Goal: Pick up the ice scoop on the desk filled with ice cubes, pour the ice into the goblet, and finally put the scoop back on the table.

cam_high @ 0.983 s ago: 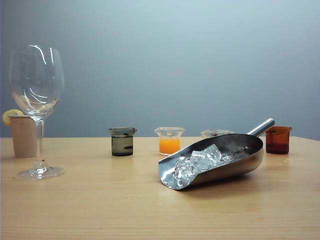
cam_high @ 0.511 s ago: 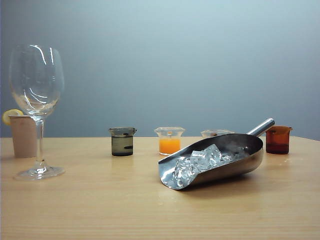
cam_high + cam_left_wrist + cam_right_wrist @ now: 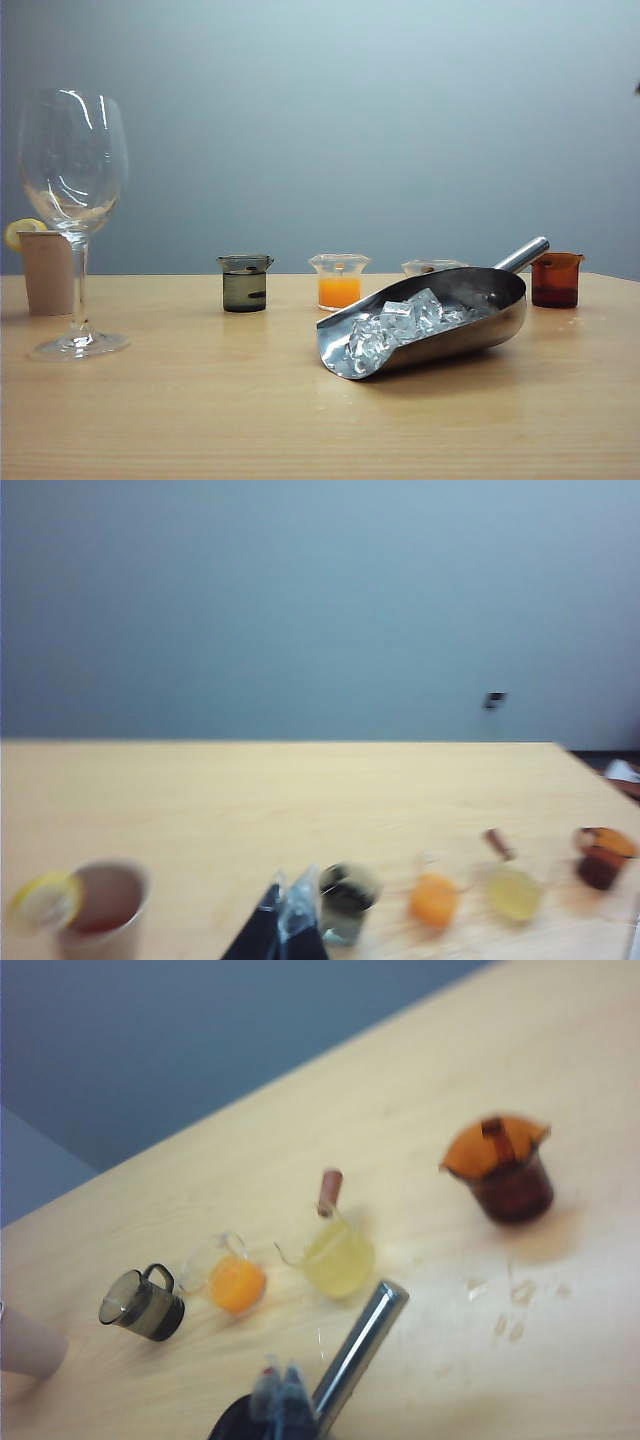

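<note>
Sitting on the pale wood desk (image 3: pixel 150 420), the shiny steel ice scoop (image 3: pixel 430 320) full of clear ice cubes (image 3: pixel 395 325) aims its stubby round handle (image 3: pixel 358 1350) back-right. The right gripper (image 3: pixel 283 1392), pinched shut and empty, hangs just beside that handle, so it's nearer; the left gripper (image 3: pixel 290 920), also closed and empty, hovers short of the beakers.

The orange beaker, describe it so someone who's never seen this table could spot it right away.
On the light-wood desk, look behind the steel ice scoop to the row of small beakers. The orange beaker is second from the left there, between the smoky dark beaker and a pale one. It alone is clear glass holding bright orange liquid.
</note>
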You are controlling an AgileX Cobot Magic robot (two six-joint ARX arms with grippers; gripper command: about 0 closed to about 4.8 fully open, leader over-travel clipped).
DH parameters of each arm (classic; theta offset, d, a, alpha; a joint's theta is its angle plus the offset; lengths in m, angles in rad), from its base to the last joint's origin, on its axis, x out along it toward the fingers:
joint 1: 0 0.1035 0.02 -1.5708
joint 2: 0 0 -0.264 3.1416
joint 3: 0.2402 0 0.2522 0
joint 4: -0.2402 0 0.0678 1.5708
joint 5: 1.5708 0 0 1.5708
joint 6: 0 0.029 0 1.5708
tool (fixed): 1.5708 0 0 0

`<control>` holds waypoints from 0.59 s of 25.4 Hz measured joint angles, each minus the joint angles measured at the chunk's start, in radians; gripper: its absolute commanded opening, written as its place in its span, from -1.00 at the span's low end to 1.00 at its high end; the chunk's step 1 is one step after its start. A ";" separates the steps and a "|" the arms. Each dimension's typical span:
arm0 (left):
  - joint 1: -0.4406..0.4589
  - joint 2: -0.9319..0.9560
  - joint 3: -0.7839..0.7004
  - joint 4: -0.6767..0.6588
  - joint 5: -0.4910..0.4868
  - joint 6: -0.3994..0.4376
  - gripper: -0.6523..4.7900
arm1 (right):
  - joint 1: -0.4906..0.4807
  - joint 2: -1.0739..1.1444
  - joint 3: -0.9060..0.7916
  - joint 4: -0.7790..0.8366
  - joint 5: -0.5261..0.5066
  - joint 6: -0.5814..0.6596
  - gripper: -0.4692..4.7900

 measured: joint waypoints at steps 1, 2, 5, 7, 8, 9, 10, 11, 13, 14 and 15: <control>-0.024 0.016 0.028 -0.005 0.000 0.011 -0.78 | -0.001 0.033 0.000 0.016 -0.015 0.012 -0.86; -0.050 0.036 0.057 -0.020 0.000 0.021 -0.78 | -0.001 0.060 0.000 0.028 -0.035 0.019 -0.86; -0.216 0.144 0.145 -0.085 -0.001 0.038 -0.78 | 0.002 0.214 0.000 0.148 -0.143 0.083 -0.86; -0.265 0.168 0.150 -0.105 0.000 0.039 -0.78 | 0.006 0.268 0.000 0.190 -0.162 0.107 -0.86; -0.290 0.180 0.152 -0.111 -0.002 0.039 -0.78 | 0.006 0.291 0.000 0.209 -0.171 0.119 -0.86; -0.310 0.188 0.154 -0.111 -0.003 0.039 -0.78 | 0.008 0.314 0.000 0.231 -0.178 0.131 -0.86; -0.333 0.199 0.156 -0.111 -0.005 0.039 -0.78 | 0.010 0.333 0.000 0.251 -0.179 0.139 -0.86; -0.355 0.210 0.156 -0.116 -0.005 0.039 -0.78 | 0.013 0.355 0.001 0.266 -0.179 0.147 -0.86; -0.399 0.243 0.156 -0.155 0.004 0.039 -0.78 | 0.018 0.405 0.001 0.270 -0.186 0.153 -0.86; -0.426 0.258 0.156 -0.173 0.010 0.039 -0.78 | 0.017 0.437 0.001 0.276 -0.193 0.154 -0.86; -0.447 0.268 0.156 -0.175 0.011 0.039 -0.78 | 0.017 0.455 0.001 0.285 -0.198 0.155 -0.86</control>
